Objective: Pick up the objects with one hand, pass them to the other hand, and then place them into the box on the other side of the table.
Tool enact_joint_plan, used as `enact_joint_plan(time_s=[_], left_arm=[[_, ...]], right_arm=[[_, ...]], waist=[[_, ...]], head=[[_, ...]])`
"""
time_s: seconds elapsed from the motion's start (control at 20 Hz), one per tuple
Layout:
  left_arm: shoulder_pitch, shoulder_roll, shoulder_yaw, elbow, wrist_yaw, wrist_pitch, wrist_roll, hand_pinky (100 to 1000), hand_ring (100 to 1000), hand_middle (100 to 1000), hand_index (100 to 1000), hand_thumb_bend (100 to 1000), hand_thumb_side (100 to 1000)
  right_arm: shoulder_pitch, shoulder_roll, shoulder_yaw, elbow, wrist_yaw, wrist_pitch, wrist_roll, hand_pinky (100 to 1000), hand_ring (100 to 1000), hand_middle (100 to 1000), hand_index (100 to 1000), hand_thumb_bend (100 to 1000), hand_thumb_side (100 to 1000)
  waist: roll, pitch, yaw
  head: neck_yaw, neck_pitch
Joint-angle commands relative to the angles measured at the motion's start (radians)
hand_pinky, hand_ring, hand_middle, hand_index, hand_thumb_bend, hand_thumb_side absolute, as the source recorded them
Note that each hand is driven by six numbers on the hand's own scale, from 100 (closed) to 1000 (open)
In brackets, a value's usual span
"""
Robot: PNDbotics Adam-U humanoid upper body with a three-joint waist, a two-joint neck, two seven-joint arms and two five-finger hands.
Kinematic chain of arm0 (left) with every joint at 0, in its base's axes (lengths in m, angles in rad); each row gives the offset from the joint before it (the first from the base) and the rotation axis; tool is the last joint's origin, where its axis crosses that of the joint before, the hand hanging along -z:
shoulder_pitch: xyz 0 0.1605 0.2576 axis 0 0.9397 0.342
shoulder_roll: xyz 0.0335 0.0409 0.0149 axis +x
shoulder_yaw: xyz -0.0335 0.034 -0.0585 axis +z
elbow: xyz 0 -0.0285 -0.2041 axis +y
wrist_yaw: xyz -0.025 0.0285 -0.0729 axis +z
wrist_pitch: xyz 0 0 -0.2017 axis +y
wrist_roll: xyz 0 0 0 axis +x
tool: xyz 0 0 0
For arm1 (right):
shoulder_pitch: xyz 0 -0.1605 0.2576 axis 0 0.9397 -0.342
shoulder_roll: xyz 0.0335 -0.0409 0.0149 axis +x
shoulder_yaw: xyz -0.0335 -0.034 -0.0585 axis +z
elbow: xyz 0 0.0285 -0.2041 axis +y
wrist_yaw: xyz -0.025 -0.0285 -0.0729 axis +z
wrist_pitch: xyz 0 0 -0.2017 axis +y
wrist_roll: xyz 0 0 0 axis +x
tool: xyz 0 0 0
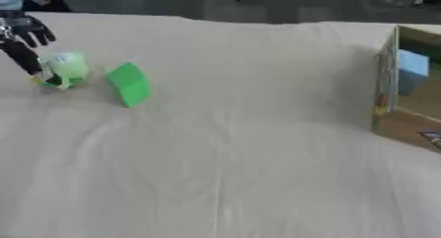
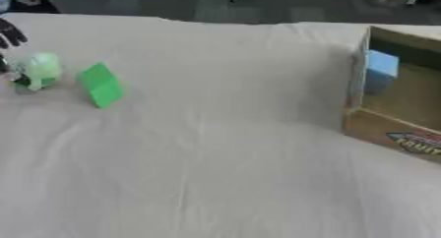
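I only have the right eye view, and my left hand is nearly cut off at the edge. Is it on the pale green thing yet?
Observer: The left eye view shows more of the left hand. One finger reaches down the left side of the pale green object and seems to touch it.
Operator: Is the hand curled round it?
Observer: No. The other fingers are spread out above it, and nothing is gripped.

A cream cloth point(image 1: 233, 158) covers the table from near edge to far, creased with shallow folds. Beyond the far edge lies a dark grey floor point(image 1: 284, 3). The light is soft and even, with faint shadows.
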Motion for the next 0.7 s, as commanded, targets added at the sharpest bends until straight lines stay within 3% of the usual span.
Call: enact_joint_plan(time_s=[0.05,0.35,0.7], left_arm=[[-0.028,0.012,0.033,0.005,-0.037,0.008,0.016,802,822,769,848,681,100],[-0.041,0.007,0.051,0.03,-0.088,0.026,0.062,806,827,774,853,704,100],[-0.05,0.004,0.063,0.058,-0.159,0.04,0.052,809,831,777,849,715,100]], right_arm=[[-0.018,-0.017,-0.006,-0.022,0.009,0.001,-0.005,994,998,854,946,106,443],[-0.014,-0.011,-0.006,-0.033,0.015,-0.001,-0.004,993,996,852,944,107,447],[-0.016,-0.004,-0.002,-0.038,0.023,0.001,-0.004,993,995,851,946,109,451]], waist=[[-0.001,-0.01,-0.004],[-0.003,0.012,-0.015],[0.001,0.032,-0.027]], head=[[0.009,-0.026],[0.019,-0.04],[0.046,-0.047]])
